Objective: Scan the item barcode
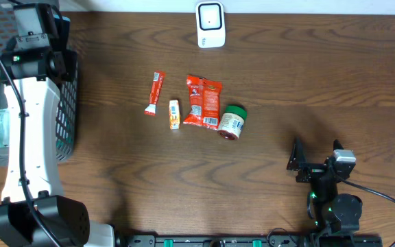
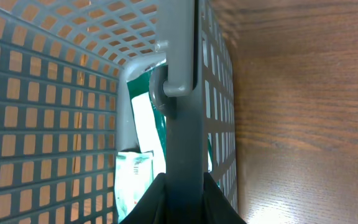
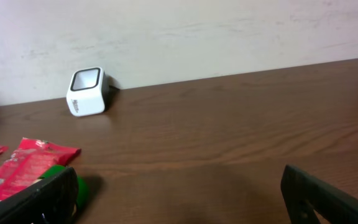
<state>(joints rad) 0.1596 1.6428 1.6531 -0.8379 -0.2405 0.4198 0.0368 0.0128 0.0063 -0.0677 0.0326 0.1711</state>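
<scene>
Red snack bag (image 1: 203, 101) and green-lidded jar (image 1: 232, 122) lie on counter (image 1: 321, 68), ahead-left of my right end effector (image 1: 316, 154), close together. Its jaws are wide, holding nothing. Scanner (image 1: 210, 24) is farther ahead. Left end effector (image 2: 185, 200) is narrow, at basket (image 2: 42, 93) wall.

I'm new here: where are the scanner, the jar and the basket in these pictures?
scanner (image 1: 210, 24): overhead view, on its top window.
jar (image 1: 236, 112): overhead view, on its green lid.
basket (image 1: 68, 110): overhead view, on its mesh side wall.
</scene>
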